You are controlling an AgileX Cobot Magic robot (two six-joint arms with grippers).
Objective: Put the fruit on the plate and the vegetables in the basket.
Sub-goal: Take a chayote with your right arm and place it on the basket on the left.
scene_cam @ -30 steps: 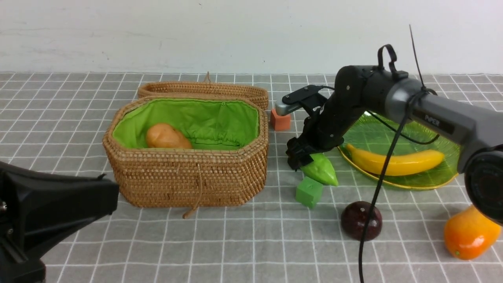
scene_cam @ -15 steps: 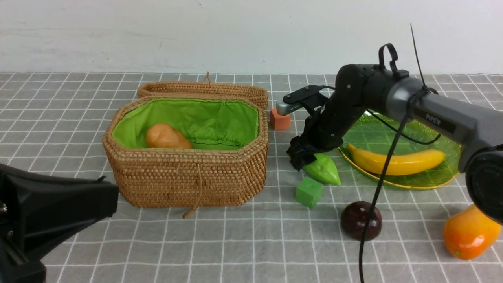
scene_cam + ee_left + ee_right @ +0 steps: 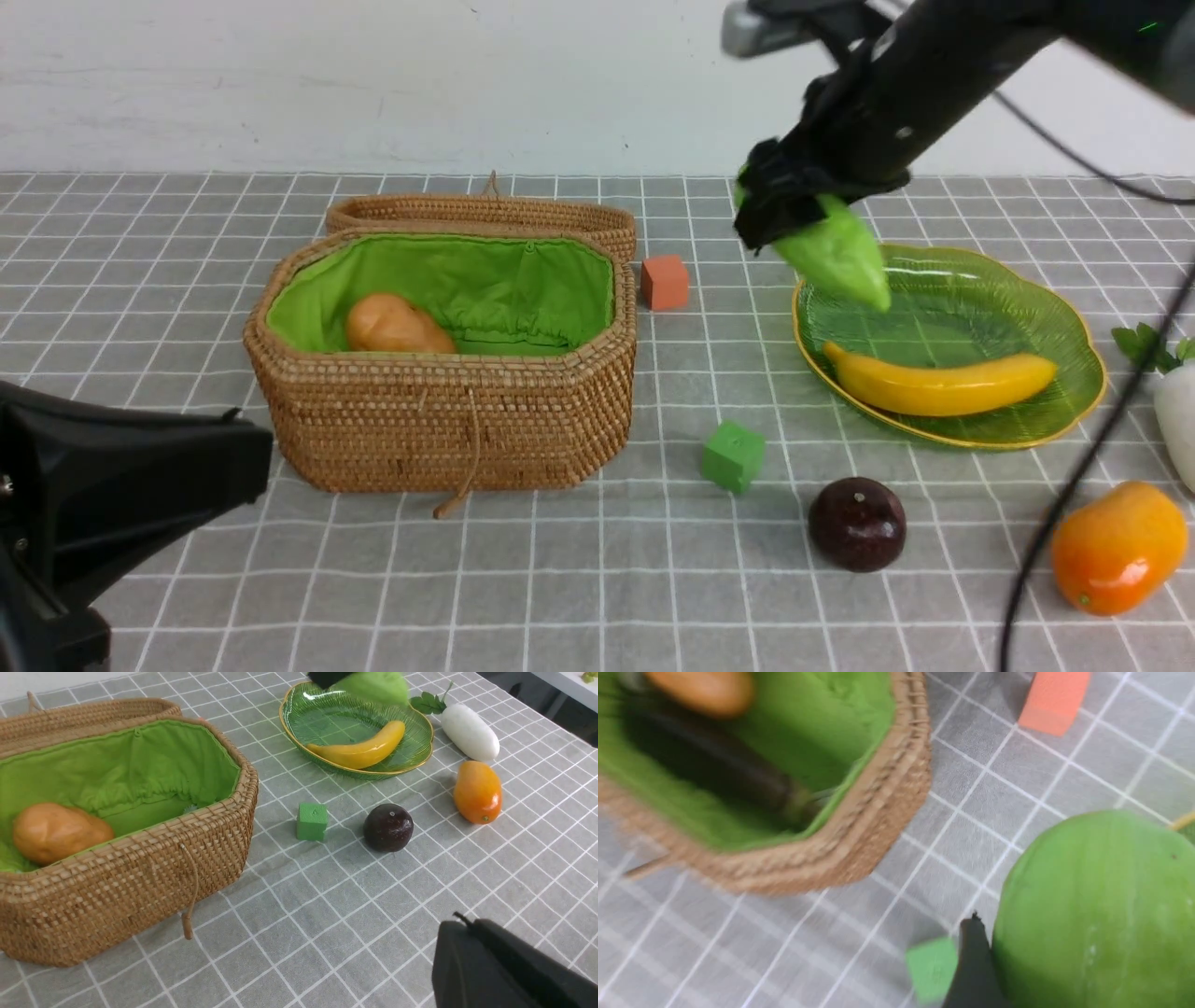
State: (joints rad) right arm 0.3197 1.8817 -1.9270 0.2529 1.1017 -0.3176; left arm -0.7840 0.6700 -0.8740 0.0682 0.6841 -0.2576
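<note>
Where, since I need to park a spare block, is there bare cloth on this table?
Widest: the cloth left of the basket, and the near strip in front of it up to the green cube. A narrower lane runs between basket and plate, bounded by the orange cube. Crowded: around plum, mango and radish.

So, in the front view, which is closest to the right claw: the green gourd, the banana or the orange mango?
1. gourd: clamped in the right gripper, up in the air.
2. banana: lying on the plate, below the gripper and to its right.
3. mango: on the table, far right, at the front.
</note>
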